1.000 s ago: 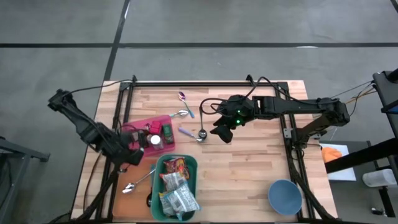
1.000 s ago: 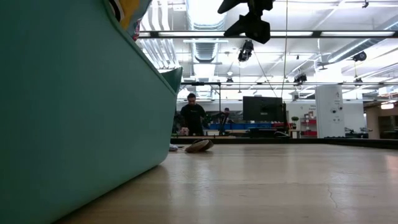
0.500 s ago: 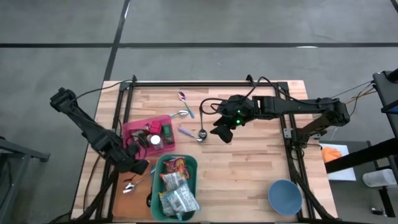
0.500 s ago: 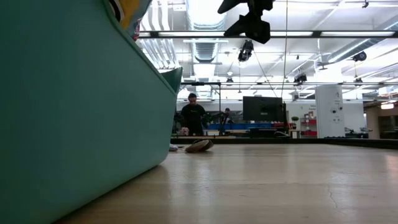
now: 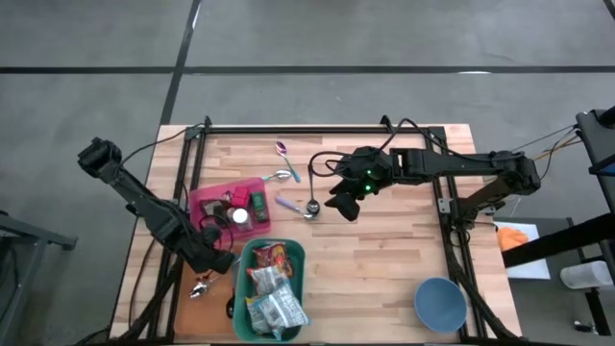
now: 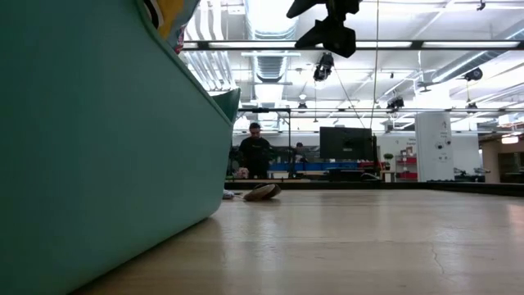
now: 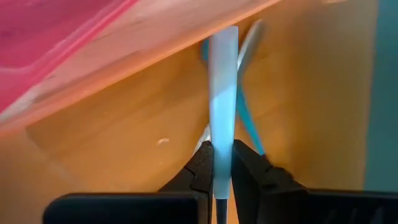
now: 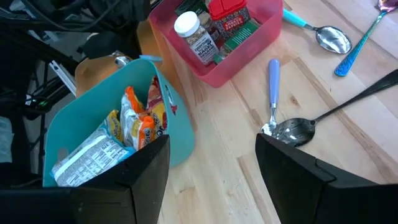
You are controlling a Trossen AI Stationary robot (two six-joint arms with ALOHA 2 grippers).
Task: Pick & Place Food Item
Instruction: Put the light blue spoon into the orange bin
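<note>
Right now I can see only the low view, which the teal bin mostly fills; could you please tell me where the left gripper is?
Observer: The left gripper is low at the table, just beside the teal bin, between it and the pink bin.
Operator: Thank you. Is it holding anything?
Observer: Yes, its fingers are shut on the pale handle of a spoon.
Operator: And the right gripper?
Observer: The right gripper hangs over the table's middle, fingers open and empty.
</note>
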